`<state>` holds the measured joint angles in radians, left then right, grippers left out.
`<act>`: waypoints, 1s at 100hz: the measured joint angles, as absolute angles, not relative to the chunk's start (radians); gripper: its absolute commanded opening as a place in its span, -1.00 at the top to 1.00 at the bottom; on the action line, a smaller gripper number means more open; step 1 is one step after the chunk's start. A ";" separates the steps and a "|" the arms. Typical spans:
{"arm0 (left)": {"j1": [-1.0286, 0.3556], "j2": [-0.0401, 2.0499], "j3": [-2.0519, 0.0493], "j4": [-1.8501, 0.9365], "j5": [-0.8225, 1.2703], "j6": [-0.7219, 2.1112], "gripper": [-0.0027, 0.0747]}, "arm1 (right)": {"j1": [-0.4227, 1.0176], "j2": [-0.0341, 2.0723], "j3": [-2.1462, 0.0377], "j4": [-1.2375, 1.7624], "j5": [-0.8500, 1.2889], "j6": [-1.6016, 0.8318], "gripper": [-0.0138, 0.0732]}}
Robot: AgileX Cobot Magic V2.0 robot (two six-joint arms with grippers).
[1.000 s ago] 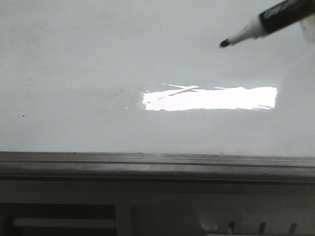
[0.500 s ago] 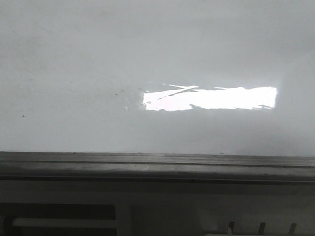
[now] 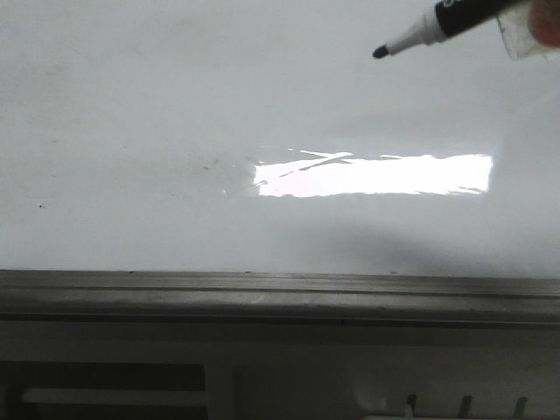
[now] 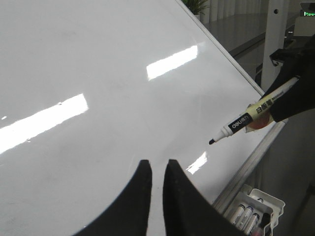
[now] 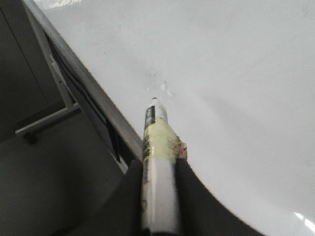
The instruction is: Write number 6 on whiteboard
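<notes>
The right pincer (image 5: pixel 158 172) clamps a marker (image 4: pixel 251 116) hovering off the blank whiteboard (image 3: pixel 131 131); the left pincer (image 4: pixel 156 169) is nearly together, empty. Pressing too lightly could leave a broken stroke.

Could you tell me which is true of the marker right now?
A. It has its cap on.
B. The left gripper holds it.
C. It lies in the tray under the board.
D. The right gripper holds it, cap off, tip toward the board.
D: the right gripper clamps the marker, whose bare tip points at the whiteboard; the left gripper holds nothing.
</notes>
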<state>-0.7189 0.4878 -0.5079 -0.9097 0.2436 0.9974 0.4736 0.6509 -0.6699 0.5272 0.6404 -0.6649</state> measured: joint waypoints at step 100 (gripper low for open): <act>-0.719 0.488 -0.506 -0.943 0.225 0.997 0.98 | 0.471 0.864 -0.669 0.532 0.432 -0.663 0.81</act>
